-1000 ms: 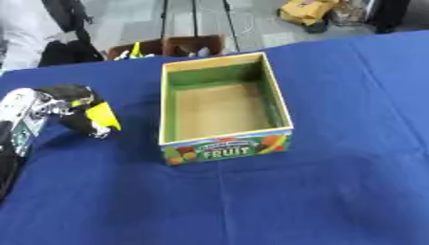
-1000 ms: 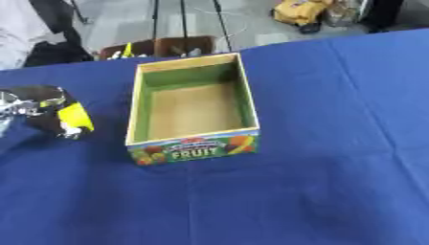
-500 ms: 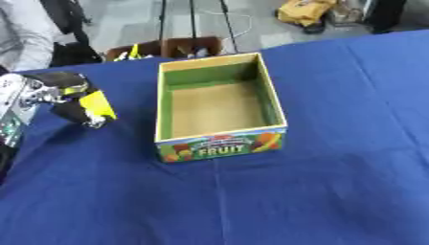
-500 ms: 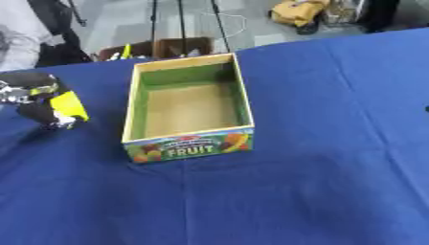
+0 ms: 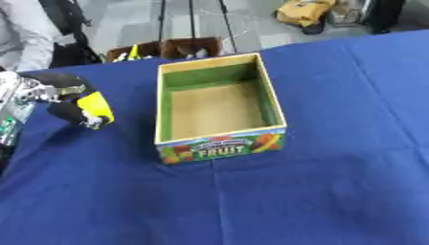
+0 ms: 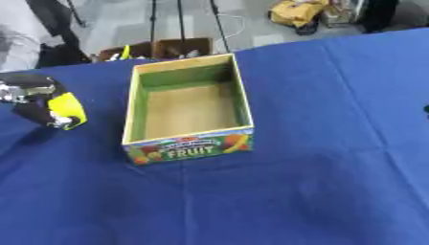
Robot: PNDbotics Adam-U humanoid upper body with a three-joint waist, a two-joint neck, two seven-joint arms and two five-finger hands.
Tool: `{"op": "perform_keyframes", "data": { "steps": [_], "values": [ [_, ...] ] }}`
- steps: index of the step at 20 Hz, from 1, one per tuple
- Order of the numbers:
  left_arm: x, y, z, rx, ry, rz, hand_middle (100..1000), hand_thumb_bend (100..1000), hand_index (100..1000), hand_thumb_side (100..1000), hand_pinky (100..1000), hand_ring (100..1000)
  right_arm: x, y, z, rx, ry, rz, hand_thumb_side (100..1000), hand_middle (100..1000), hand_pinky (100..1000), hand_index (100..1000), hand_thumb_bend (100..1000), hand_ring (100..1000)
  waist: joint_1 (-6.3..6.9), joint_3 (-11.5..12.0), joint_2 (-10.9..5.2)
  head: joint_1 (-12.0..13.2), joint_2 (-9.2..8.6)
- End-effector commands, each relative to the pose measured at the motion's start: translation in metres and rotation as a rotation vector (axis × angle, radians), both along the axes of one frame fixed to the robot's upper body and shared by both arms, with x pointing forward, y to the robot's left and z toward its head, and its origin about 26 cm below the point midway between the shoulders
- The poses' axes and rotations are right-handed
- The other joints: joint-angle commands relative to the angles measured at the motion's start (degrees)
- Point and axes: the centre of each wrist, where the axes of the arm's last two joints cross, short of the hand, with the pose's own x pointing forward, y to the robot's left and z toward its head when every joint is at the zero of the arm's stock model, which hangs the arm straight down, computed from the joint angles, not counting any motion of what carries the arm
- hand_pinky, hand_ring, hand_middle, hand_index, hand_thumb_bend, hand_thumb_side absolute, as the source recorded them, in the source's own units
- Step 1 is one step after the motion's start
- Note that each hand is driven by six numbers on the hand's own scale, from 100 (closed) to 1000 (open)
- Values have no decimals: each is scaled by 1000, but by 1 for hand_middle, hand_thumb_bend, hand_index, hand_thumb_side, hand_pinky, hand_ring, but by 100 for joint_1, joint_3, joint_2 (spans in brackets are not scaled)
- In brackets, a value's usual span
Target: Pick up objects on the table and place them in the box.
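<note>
An open cardboard fruit box (image 5: 220, 141) with green inner walls stands mid-table, and nothing lies inside it. Left of the box, my left hand (image 5: 60, 90) is empty, its black fingers ending in yellow tips. The hand is just above the blue cloth, about a hand's width from the box's left wall. At the right edge of the right eye view only a dark speck (image 6: 425, 110) shows, possibly my right hand.
A blue cloth (image 5: 318, 191) covers the whole table. Beyond the far edge are a small brown crate (image 5: 172, 48), tripod legs, bags on the floor and a person's sleeve at the upper left.
My left hand has risen slightly with nothing in it and drifted a little toward the far left. The box has stayed where it was.
</note>
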Motion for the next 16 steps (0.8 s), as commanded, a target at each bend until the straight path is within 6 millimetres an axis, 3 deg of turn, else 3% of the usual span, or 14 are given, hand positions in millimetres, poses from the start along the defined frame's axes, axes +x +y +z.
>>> {"op": "perform_keyframes", "data": {
  "steps": [1, 11, 16],
  "values": [
    [-5, 12, 26, 21, -38, 22, 809, 100, 814, 704, 395, 596, -1, -2, 8, -21, -21, 0, 684, 589, 733, 843, 100, 817, -18, 13, -125, -10, 35],
    [-14, 7, 44, 83, -232, 26, 645, 100, 628, 788, 336, 537, -2, -2, 8, -19, -20, 0, 684, 587, 732, 843, 100, 817, -39, 33, -141, -30, 48],
    [-17, 7, 45, 115, -278, 18, 649, 100, 672, 832, 335, 536, -2, -2, 8, -17, -22, 1, 685, 587, 732, 843, 100, 816, -56, 41, -141, -31, 48]
  ]
}}
